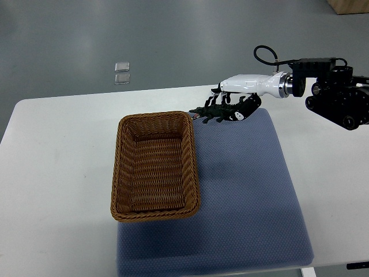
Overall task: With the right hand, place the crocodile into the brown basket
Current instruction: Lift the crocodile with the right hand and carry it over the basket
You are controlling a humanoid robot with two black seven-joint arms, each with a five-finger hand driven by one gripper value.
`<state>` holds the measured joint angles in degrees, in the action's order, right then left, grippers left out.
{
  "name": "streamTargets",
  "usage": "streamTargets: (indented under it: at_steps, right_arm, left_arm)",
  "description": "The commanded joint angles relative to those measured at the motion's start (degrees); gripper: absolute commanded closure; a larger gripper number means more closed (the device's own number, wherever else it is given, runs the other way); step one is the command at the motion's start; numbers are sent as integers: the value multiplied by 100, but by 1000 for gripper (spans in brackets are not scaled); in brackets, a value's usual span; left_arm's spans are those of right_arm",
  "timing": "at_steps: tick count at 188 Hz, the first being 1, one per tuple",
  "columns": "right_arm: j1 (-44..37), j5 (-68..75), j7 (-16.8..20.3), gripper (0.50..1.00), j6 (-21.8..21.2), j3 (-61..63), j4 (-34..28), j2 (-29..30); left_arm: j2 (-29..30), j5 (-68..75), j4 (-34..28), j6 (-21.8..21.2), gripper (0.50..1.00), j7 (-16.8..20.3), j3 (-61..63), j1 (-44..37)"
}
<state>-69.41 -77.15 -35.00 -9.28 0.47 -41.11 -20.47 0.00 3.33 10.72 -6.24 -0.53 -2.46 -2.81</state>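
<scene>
Right hand (235,104) is gripping the dark green crocodile (214,113) in curled fingers, holding it above the blue mat (248,190), its snout reaching just beside the brown basket's (155,167) far right corner.

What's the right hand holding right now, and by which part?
The right hand grips the crocodile around its rear body, head end pointing toward the brown basket.

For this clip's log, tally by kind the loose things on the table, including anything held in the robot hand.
Toy crocodile: 1, held in the right robot hand
Brown basket: 1
Blue mat: 1
Total: 3
</scene>
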Motion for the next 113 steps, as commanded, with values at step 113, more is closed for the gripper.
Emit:
streamTargets:
  at_steps: [113]
  right_arm:
    - [-398,-81,0,1000,31,111,-64,1695]
  left_arm:
    - [0,1,0,0,500,0,0,0]
